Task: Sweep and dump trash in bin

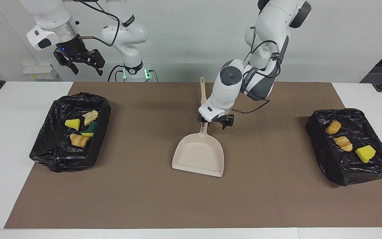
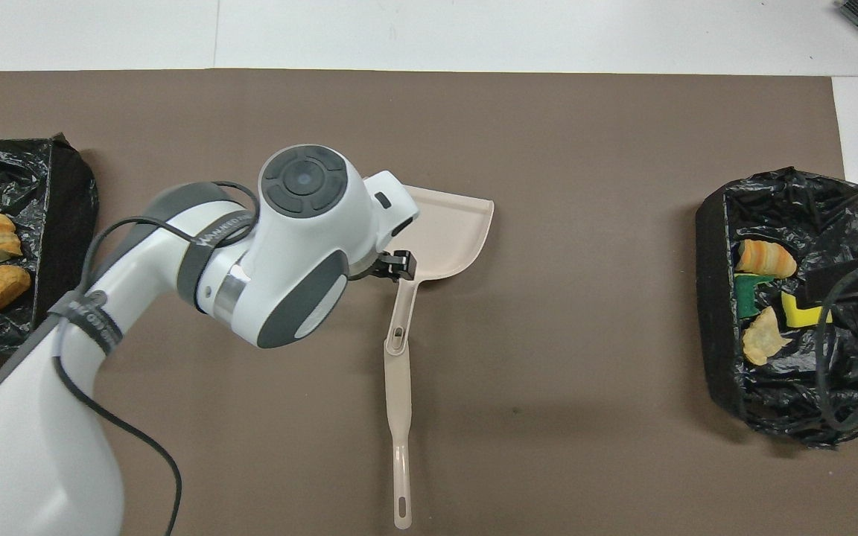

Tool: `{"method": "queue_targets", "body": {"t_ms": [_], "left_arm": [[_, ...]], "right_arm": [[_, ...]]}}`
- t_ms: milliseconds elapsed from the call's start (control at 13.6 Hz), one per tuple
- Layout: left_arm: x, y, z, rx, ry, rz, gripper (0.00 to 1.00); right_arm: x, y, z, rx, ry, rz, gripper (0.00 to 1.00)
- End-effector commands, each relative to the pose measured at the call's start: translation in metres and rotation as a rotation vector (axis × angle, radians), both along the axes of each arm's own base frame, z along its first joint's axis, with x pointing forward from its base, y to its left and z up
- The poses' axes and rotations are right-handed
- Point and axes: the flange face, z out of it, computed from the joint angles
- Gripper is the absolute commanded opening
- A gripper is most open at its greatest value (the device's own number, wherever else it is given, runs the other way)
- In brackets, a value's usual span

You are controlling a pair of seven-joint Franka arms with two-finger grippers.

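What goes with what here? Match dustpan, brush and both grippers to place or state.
1 dustpan
2 brush
3 left gripper
4 right gripper

A waiting, open, raised over a black-lined bin
B lying empty on the brown mat
C open over the dustpan's handle
D lying nearer the robots than the dustpan

Pairs: 1-B, 2-D, 3-C, 4-A

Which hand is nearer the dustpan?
Left. The left hand hangs open right at the dustpan handle; the right hand waits, open, raised near the bin at its own end of the table.
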Motion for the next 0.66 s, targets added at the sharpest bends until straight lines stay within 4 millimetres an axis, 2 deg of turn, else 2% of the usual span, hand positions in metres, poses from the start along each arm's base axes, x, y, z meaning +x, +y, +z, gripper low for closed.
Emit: {"method": "queue_targets", "body": {"t_ms": [0, 147, 369, 590], "left_arm": [[0.008, 0.076, 0.055, 0.074, -0.034, -0.062, 1.00], [0.019, 0.127, 0.085, 0.075, -0.068, -0.104, 1.00], [0.025, 0.190, 0.121, 0.015, -0.082, -0.110, 1.00], [0.023, 0.211, 0.148, 0.013, -0.090, -0.133, 1.00]], "right_arm": [[-0.005, -0.001, 0.000, 0.018, -0.001, 0.006, 1.00], [-0.005, -0.001, 0.001, 0.018, -0.004, 0.006, 1.00], [-0.005, -0.001, 0.000, 0.018, -0.001, 0.006, 1.00], [-0.005, -0.001, 0.000, 0.018, -0.003, 0.006, 1.00]]}}
